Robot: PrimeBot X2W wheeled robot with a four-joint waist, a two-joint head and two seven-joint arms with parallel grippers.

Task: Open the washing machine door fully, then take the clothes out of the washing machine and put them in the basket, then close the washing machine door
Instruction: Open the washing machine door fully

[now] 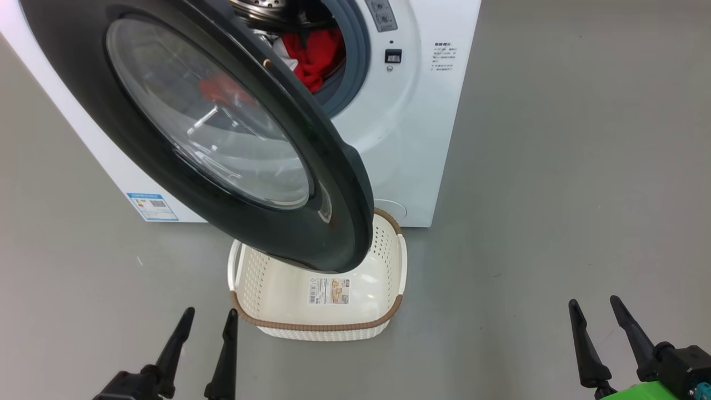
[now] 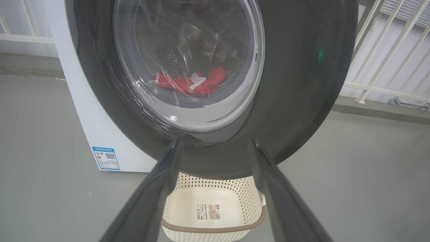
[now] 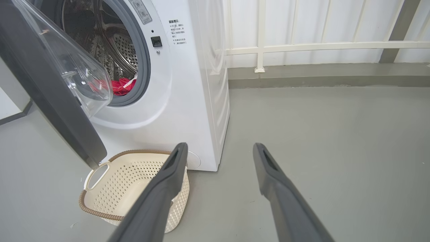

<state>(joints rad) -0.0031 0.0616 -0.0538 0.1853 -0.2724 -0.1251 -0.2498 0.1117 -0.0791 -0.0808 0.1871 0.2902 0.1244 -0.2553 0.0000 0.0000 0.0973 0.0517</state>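
Grey floor (image 1: 555, 166) runs wide to the right of the washing machine (image 1: 400, 139), and the right wrist view adds a white railing (image 3: 322, 45) behind it. The washing machine door (image 1: 333, 183) stands partly open, the lower edge of its black rim hanging over the basket (image 1: 316, 326) on the floor just before the machine. Left fingers (image 1: 173, 344) and right fingers (image 1: 584, 344) are spread wide and hold nothing, well apart from door and basket. Through the glass, the left wrist view shows the clothes (image 2: 215, 77), red with white trim, lying in the steel drum (image 3: 124, 50)
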